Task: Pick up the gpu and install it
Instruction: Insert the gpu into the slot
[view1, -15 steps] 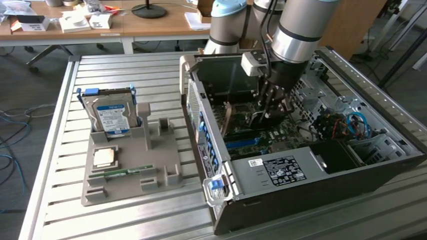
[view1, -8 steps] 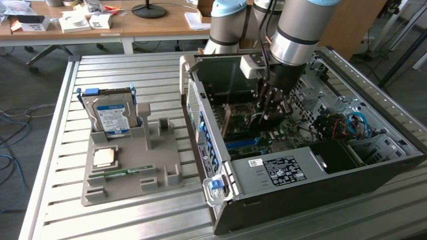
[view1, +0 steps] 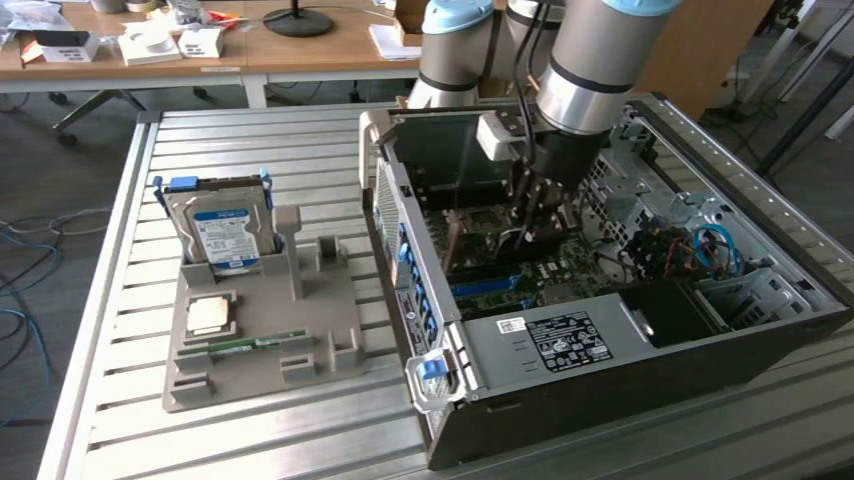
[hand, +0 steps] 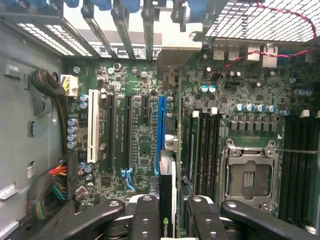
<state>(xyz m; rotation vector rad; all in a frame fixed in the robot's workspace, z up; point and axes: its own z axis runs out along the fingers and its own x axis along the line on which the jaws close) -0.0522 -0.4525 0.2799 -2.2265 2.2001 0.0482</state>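
Gripping the gpu (hand: 168, 197) edge-on between black fingers (hand: 146, 212) of the gripper (hand: 168, 214), in line with the blue slot (hand: 161, 130), inside the open case (view1: 641, 350) at the exterior view's right.

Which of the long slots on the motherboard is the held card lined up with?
The blue slot. The gpu stands edge-on directly in line with it. The other long slots nearby are black slots and a white slot, both off to one side.

exterior: high, oblique, whole case (view1: 641, 400) | wrist: close, motherboard (hand: 140, 150) inside | shared: motherboard
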